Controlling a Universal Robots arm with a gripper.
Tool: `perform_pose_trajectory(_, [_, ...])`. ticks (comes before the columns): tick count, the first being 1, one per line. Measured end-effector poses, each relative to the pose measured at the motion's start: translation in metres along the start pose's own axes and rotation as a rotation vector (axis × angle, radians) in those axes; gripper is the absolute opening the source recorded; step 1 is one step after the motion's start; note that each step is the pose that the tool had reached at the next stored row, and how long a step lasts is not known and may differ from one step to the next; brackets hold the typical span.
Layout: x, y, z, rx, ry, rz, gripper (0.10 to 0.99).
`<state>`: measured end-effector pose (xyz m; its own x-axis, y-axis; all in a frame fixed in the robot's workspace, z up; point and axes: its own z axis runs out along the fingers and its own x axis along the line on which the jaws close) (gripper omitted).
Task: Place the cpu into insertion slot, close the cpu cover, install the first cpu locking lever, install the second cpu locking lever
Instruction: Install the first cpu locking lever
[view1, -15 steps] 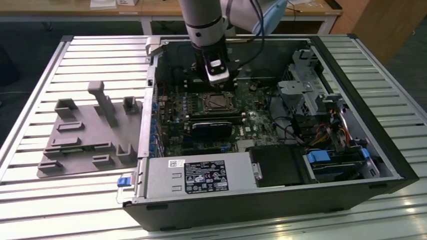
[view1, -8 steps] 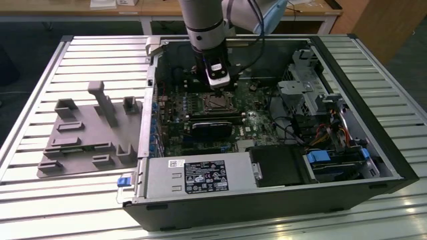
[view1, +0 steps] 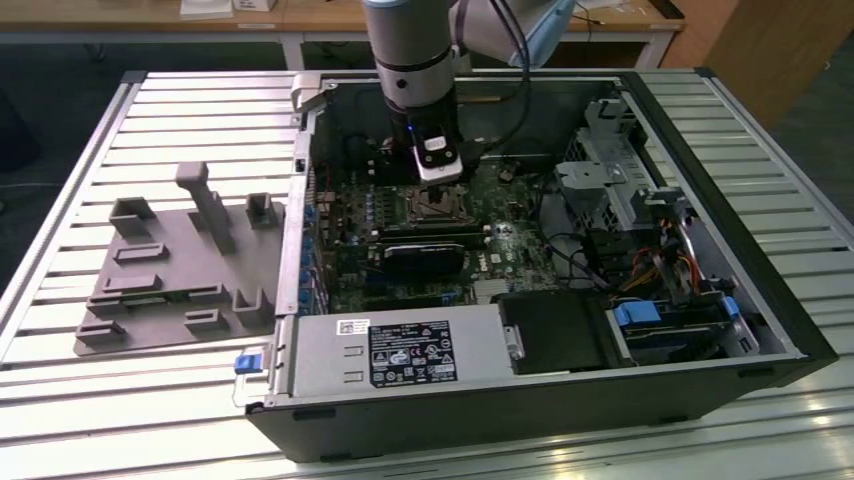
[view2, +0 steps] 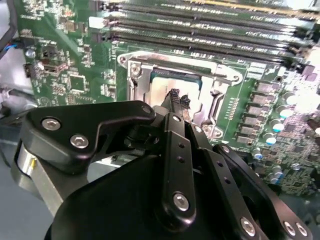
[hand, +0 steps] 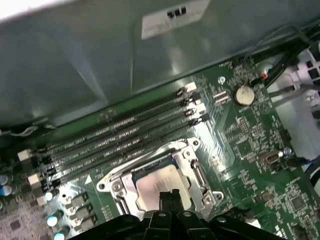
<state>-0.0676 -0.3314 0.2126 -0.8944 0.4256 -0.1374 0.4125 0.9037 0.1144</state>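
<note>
The arm reaches down into the open computer case (view1: 534, 300) on the slatted table (view1: 80, 150), and the gripper (view2: 179, 100) hangs just above the insertion slot (view1: 435, 207) on the green motherboard (hand: 250, 145). In both wrist views the gripper's two black fingertips (hand: 169, 196) are pressed together with nothing between them (closed, empty). The cpu (hand: 161, 186) sits flat inside the slot, its pale silvery top facing up. The cpu cover (hand: 187, 160) lies down around the chip as a silvery frame, its window exposing the metal top. Whether the locking levers are latched cannot be told. The four long memory slots (hand: 125, 137) run just beside the socket. In the exterior view, a grey fixture tray (view1: 174, 270) lies on the table at the exterior view's left of the case, and the grey power-supply box (view1: 394, 355) occupies the case's near edge.
</note>
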Motion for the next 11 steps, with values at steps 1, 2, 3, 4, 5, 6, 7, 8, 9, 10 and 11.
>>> perform_pose_trajectory(1, [-0.0006, -0.0002, 0.0001, 0.005, 0.0088, 0.000, 0.102])
perform_pose_trajectory(2, [-0.0007, -0.0003, 0.0001, 0.008, 0.0149, 0.001, 0.102])
perform_pose_trajectory(3, [-0.0007, -0.0004, 0.0000, 0.009, 0.0162, 0.001, 0.102])
perform_pose_trajectory(4, [-0.0008, -0.0004, 0.0000, 0.010, 0.0176, 0.001, 0.102])
perform_pose_trajectory(5, [-0.0008, -0.0004, 0.0001, 0.010, 0.0189, 0.001, 0.102])
perform_pose_trajectory(6, [-0.0008, -0.0004, 0.0001, 0.011, 0.0202, 0.001, 0.102])
perform_pose_trajectory(7, [-0.0008, -0.0004, 0.0002, 0.011, 0.0208, 0.001, 0.102])
perform_pose_trajectory(8, [-0.0009, -0.0003, 0.0002, 0.010, 0.0214, -0.004, 0.102])
perform_pose_trajectory(9, [-0.0012, -0.0002, 0.0004, 0.009, 0.0226, -0.015, 0.102])
perform_pose_trajectory(10, [-0.0013, -0.0002, 0.0005, 0.007, 0.0239, -0.027, 0.102])
perform_pose_trajectory(11, [-0.0014, -0.0002, 0.0007, 0.006, 0.0253, -0.040, 0.102])
